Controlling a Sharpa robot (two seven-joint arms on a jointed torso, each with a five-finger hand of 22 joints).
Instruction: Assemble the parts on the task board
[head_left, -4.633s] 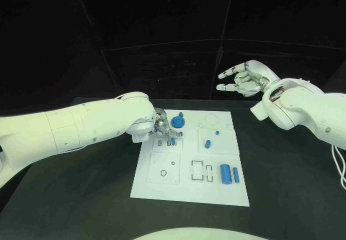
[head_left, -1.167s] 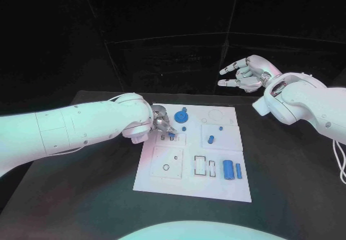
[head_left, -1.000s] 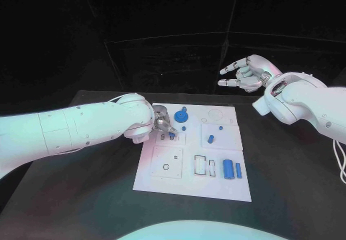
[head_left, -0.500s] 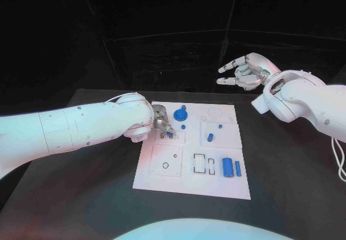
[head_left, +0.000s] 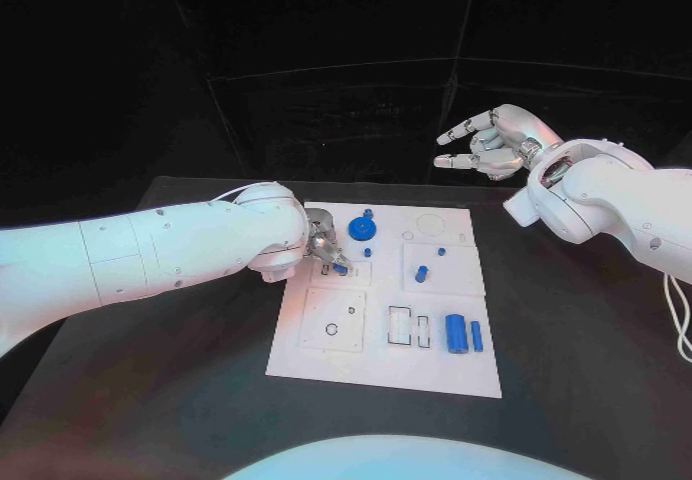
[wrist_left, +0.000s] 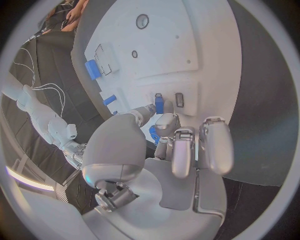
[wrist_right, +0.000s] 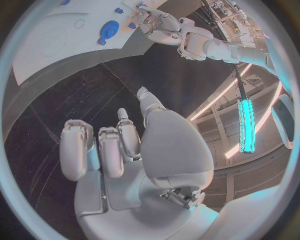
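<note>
Seating one small blue peg (head_left: 340, 268) into a slot at about ten o'clock on the task board (head_left: 378, 362): the left hand (head_left: 323, 250) is pinching this peg between fingertips and holding it upright over a pair of narrow slots, as the left wrist view is showing (wrist_left: 159, 104); whether it is already bottoming out cannot be told.

Items looking placed, by judgement:
- blue gear (head_left: 361, 231), sitting at twelve o'clock on the board with a small blue knob just beyond it;
- short blue pin (head_left: 366, 252), standing just beside the gear;
- blue peg (head_left: 420, 273), standing in the square panel at about two o'clock.

Items looking still loose:
- thick blue cylinder (head_left: 454, 331) and thin blue bar (head_left: 475, 336), lying side by side at four o'clock, next to open rectangular slots;
- round holes at eight o'clock and a ring outline at one o'clock, standing unfilled.

Roughly half of the job is appearing done.

The right hand (head_left: 488, 145) is hanging well above and beyond the far right corner, fingers apart, grasping nothing.

Surface: a black desk (head_left: 173, 380) is carrying the white board flat. Room: dark, with black panelling running behind.
</note>
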